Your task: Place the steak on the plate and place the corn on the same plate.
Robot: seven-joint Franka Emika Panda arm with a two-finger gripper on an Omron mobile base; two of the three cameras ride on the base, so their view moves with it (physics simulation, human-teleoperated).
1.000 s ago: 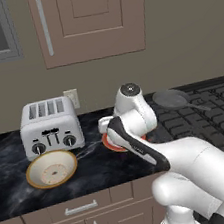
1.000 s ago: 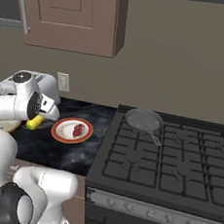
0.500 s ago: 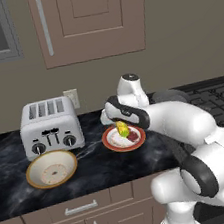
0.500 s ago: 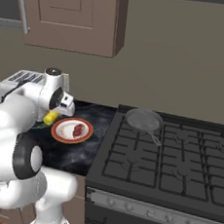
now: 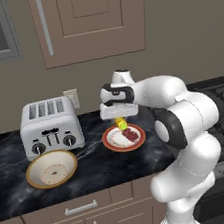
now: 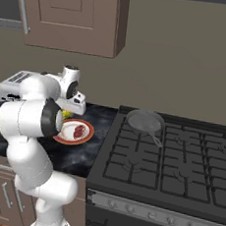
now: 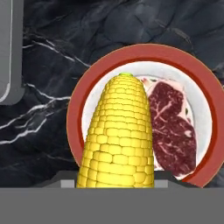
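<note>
The plate (image 5: 108,141) with its orange-red rim lies on the dark marble counter, between the toaster and the stove. The steak (image 5: 131,134), red with white marbling, rests flat on the plate's right half. My gripper (image 5: 119,120) hangs just above the plate, shut on the yellow corn (image 5: 120,124). In the hand view the corn (image 7: 118,135) points its green tip at the plate's far rim (image 7: 144,52), over the plate's left half and beside the steak (image 7: 170,131). From the right base view, corn (image 6: 66,114) shows under the hand, just above the plate's left part.
A silver toaster (image 5: 48,127) stands at the back left, with a tan-rimmed bowl (image 5: 51,169) in front of it. A dark frying pan (image 6: 145,121) sits on the black stove (image 6: 179,156) to the right. Wooden wall cabinets hang above.
The arm has swung out from near its body and carried the corn from left of the plate to just over it. The steak and plate have stayed put.
</note>
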